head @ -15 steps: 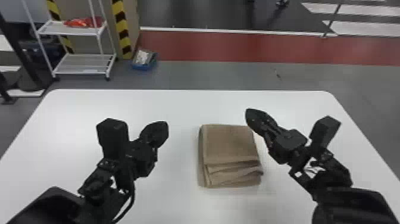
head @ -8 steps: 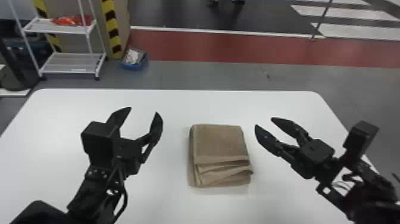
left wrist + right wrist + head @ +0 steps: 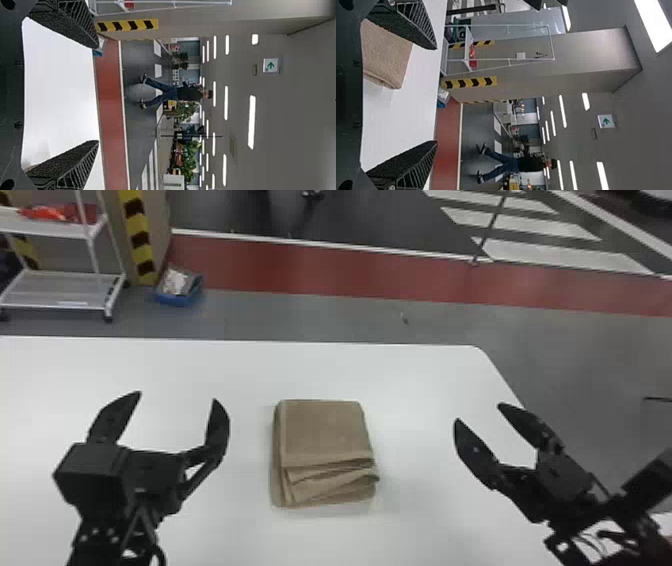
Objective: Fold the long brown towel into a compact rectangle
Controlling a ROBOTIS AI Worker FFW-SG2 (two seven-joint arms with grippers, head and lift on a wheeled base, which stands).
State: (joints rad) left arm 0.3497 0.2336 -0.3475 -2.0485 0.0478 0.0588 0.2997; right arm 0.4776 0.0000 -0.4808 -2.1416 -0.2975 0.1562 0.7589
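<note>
In the head view the brown towel [image 3: 322, 435] lies folded into a compact, nearly rectangular stack, with several uneven layers fanned along its near edge. My left gripper [image 3: 177, 397] is over the table to the towel's left, open and apart from it. To the right of the towel my right gripper [image 3: 477, 412] also stands open, touching nothing. The left wrist view has the left gripper [image 3: 98, 94] with its fingers wide apart and nothing between them. In the right wrist view, the towel [image 3: 385, 53] lies beyond one finger of the right gripper [image 3: 437, 95].
Everything rests on a white table [image 3: 410, 380], whose right corner is rounded. Past its far edge, on the floor, are a blue bin [image 3: 178, 287] and a white shelf rack [image 3: 62, 285] at the left.
Both grippers have opened and moved apart, the right one away from the towel's right side. The head view has shifted, and the towel keeps its folded shape.
</note>
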